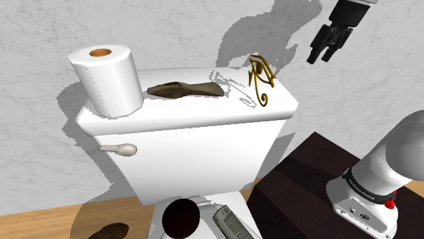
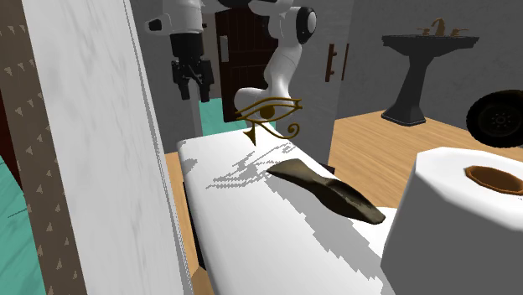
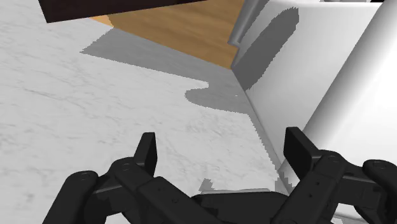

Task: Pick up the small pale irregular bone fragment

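Two fingers (image 3: 147, 149) of gripper (image 1: 322, 54) spread wide, raised clear beyond tank lid (image 1: 204, 112) at its gold eye ornament (image 1: 261, 80) end; dark brown bone fragment (image 1: 185, 89) lies mid-lid, between ornament and paper roll (image 1: 109, 78)

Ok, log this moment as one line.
hand: open, empty, up in the air | target: dark brown bone fragment on toilet tank lid, between paper roll and gold eye ornament | contact: none
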{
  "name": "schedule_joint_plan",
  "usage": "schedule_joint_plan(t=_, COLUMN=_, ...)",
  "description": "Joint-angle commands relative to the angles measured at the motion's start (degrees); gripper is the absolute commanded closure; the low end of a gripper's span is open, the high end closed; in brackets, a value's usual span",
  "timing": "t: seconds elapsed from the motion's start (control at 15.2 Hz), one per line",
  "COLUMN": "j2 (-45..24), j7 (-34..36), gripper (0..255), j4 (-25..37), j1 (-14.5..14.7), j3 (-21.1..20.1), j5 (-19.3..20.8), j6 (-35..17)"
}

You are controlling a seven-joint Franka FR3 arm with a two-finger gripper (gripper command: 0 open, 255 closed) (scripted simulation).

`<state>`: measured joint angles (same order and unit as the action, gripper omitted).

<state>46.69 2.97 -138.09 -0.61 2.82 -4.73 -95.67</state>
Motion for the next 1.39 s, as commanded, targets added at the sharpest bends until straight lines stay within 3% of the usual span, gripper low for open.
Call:
schedule_joint_plan(t=0.0, j2=0.0, j7=0.0, gripper=0, j4=0.0, j1=0.0, j3=0.0, j5=0.0, j6=0.0)
schedule_joint_plan(t=0.59, j2=-18.03, j7=-7.76, gripper=0, j4=14.57, j1=7.73, j3=-4.59, j5=-0.55, j6=-2.11)
schedule_joint_plan(t=1.32, j2=-37.03, j7=-15.41, gripper=0, j4=34.3, j1=16.72, j3=-10.41, j5=2.01, j6=0.43)
